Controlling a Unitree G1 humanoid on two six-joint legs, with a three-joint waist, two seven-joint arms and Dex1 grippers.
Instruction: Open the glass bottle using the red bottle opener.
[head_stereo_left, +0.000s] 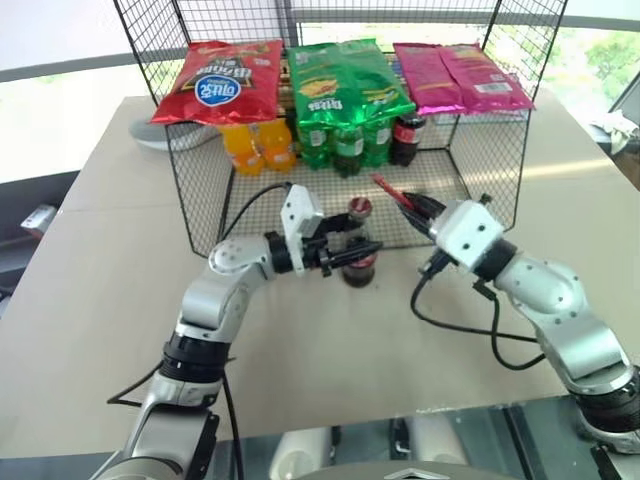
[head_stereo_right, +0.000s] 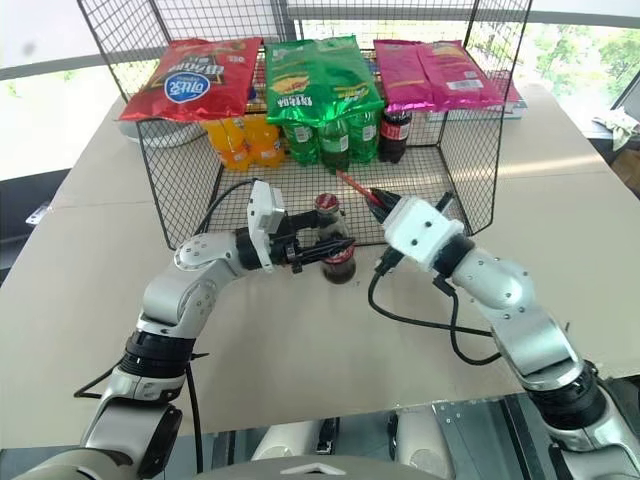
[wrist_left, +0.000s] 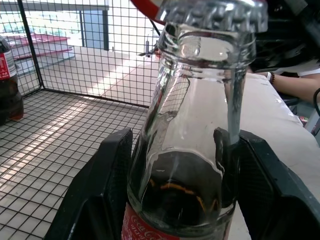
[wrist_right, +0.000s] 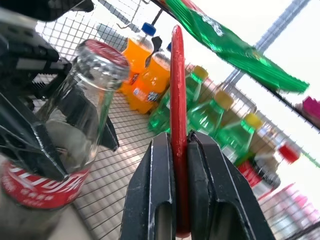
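Item: slim clear glass cola bottle (head_stereo_left: 359, 262), dark liquid, red label, cap on; standing upright at the wire rack's (head_stereo_left: 490, 170) front edge. I have my left gripper (head_stereo_left: 352, 250) clamped around its neck. Item: flat red bottle opener (wrist_right: 178, 100), pinched edge-on in my right gripper (wrist_right: 181, 150), just beside the cap. Step: bringing opener in. Next, I judge: hook head under cap rim, lever up.

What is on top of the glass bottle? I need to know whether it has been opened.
A crimped red metal cap sits on the glass bottle, so it looks unopened. The red bottle opener stands beside it, apart from the cap. The seal underneath is covered.
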